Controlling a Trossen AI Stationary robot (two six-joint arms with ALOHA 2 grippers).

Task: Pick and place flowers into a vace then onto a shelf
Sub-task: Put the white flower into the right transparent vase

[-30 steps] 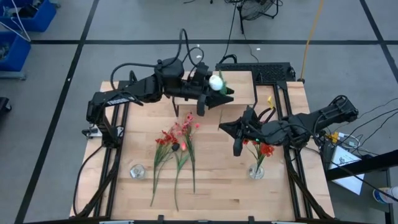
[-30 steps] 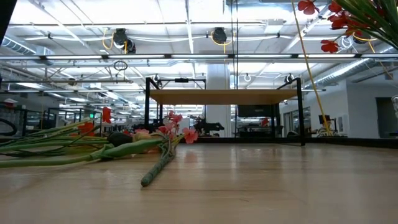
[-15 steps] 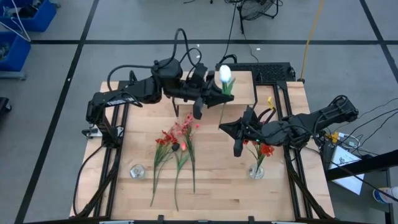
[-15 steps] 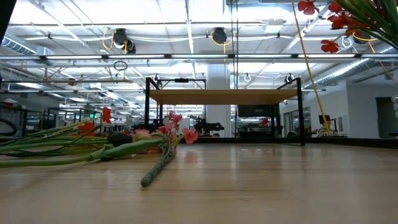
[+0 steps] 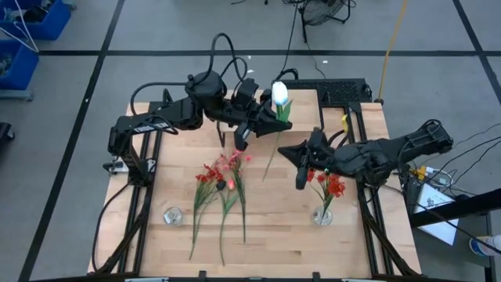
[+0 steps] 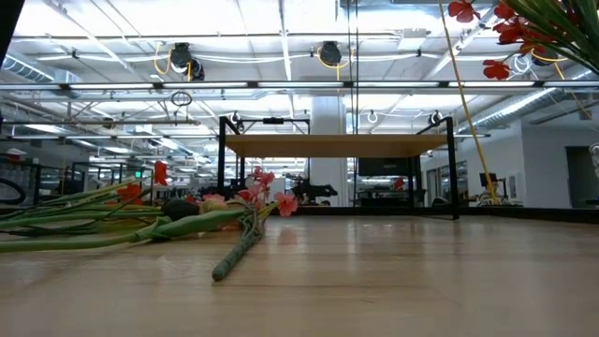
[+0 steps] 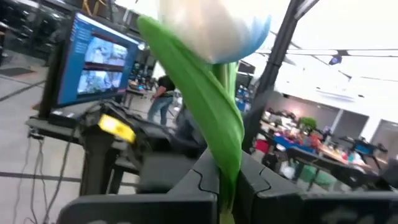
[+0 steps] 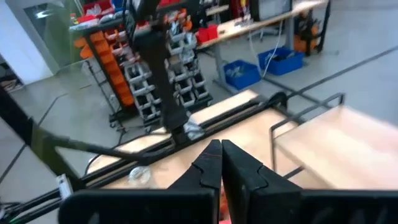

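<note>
My left gripper [image 5: 270, 121] is high over the table's far middle and shut on a flower with a white bud [image 5: 279, 94] and a green leaf [image 7: 205, 106]. My right gripper [image 5: 286, 151] is shut on nothing, just right of that flower's hanging stem [image 5: 268, 157]. A glass vase [image 5: 322, 215] near the right front holds red flowers [image 5: 333, 186], whose blossoms also show in the low view [image 6: 505, 33]. Several more flowers [image 5: 223, 184] lie flat on the tabletop [image 6: 140, 220]. The shelf [image 5: 301, 110] stands at the far edge [image 6: 337, 145]. My left gripper pinches the green stem [image 7: 227, 202] between its two fingers [image 7: 264, 190], just below the leaf and the bud. The fingers come about level, from the table's left, across the stem. The bud stands above them and the long stem hangs below, slanting toward the near edge, clear of the table.
A second glass vase [image 5: 172, 215] stands at the left front. Black frame rails [image 5: 145, 196] run along both sides of the table. Bare wood [image 6: 393, 271] lies between the loose flowers and the filled vase.
My left gripper has tipped upward and turned a little. The white-bud flower in it has come upright: its bud now stands above the fingers, and its stem, unseen a second ago, hangs out below toward the near edge.
</note>
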